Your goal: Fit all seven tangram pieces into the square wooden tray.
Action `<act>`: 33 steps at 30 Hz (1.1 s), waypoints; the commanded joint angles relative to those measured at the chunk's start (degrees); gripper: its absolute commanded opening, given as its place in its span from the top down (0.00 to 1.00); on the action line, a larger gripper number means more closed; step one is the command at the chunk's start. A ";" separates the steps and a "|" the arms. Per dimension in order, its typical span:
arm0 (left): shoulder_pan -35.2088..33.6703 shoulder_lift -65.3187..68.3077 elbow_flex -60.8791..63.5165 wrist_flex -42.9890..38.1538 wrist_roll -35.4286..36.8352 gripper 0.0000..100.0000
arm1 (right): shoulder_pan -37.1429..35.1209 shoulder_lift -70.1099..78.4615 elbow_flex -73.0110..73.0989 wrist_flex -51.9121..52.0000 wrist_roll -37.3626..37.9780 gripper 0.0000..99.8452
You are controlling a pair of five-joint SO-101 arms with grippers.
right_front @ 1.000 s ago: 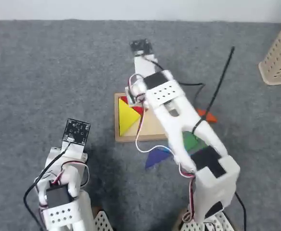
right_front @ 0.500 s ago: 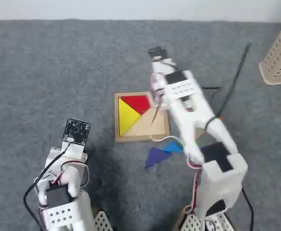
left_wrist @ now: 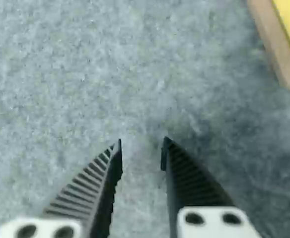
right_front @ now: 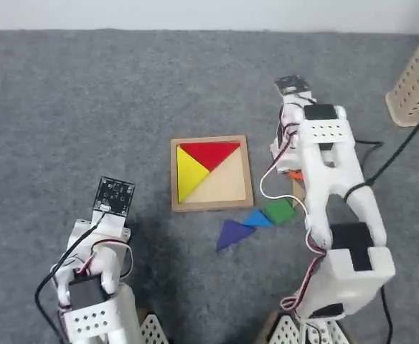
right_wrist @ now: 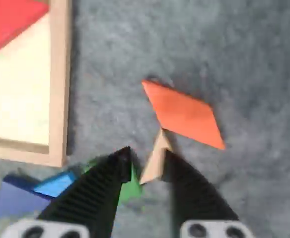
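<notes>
Grey carpet covers the surface (right_front: 73, 93), a pale wall (right_front: 195, 14) runs beyond it, and a beige perforated basket (right_front: 417, 79) stands well apart from the right fingers (right_wrist: 98, 191).

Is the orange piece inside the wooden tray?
No, the orange piece lies on the grey carpet, outside the rim of the wooden tray.

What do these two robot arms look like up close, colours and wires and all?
The left arm and right arm are white plastic with black motor blocks, dotted panels and thin red, white and black cables. Their jaws are black, pointed and ribbed, on white mounts.
</notes>
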 commanded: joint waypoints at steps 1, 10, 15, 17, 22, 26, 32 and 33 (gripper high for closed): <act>-0.09 -1.32 -0.75 0.18 0.44 0.88 | 1.10 -1.27 -0.44 -1.19 9.76 0.77; -0.09 -1.32 -0.75 0.18 0.44 0.88 | 1.63 8.92 -0.44 -5.58 21.01 0.74; -0.09 -1.32 -0.75 0.18 0.44 0.88 | 2.42 11.12 -0.53 -7.52 20.75 0.76; -0.09 -1.32 -0.75 0.18 0.44 0.88 | 2.77 11.21 -0.53 -7.52 20.66 0.80; -0.09 -1.32 -0.75 0.18 0.44 0.88 | 5.32 11.30 -0.53 -7.60 16.53 0.90; -0.09 -1.32 -0.75 0.18 0.44 0.88 | 6.02 10.77 -0.62 -7.60 11.60 0.92; -0.09 -1.32 -0.75 0.18 0.44 0.88 | 6.11 10.33 -6.33 -4.35 11.08 0.92; -0.09 -1.32 -0.75 0.18 0.44 0.88 | 5.93 9.89 -7.38 -3.21 11.96 0.92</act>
